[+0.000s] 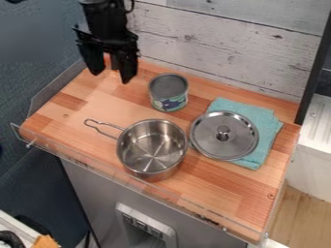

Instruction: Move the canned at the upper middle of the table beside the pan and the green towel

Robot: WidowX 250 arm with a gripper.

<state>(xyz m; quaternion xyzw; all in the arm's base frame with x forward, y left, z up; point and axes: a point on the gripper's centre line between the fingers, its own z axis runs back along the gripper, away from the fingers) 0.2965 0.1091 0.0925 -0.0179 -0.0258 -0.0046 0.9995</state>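
The black gripper (112,72) hangs over the upper left of the table, its two fingers spread apart with nothing between them. To its right, a can (169,92) with a grey top and a blue-green label stands upright at the upper middle of the table. Below the can is the steel pan (152,147), with its wire handle pointing up and left. The green towel (264,118) lies to the right, partly covered by a round steel lid (223,135), whose left edge is close to the pan's rim.
A whitewashed plank wall (226,42) rises behind the wooden table (225,201). Low clear guards run along the left and front edges. A dark post (316,63) stands at the back right corner.
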